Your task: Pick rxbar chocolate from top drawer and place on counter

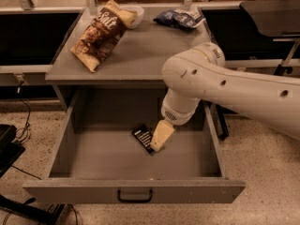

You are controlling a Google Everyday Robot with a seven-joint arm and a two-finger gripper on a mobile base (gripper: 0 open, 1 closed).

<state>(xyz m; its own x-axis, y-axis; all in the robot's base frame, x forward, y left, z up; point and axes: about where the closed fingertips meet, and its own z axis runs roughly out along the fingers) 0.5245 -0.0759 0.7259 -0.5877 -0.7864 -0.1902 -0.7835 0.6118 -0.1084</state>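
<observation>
The top drawer (136,192) is pulled wide open below the counter (140,55). The rxbar chocolate (142,137), a small flat black bar with white print, lies on the drawer floor near the middle. My gripper (159,137) reaches down into the drawer from the white arm on the right. Its cream-coloured fingers (161,134) sit right at the bar's right end and cover part of it. The bar still rests on the drawer floor.
A large brown chip bag (99,34) lies on the counter's left, with a white bowl (133,14) behind it. A dark blue snack bag (178,18) lies at the counter's back right. A dark table (274,13) stands at right.
</observation>
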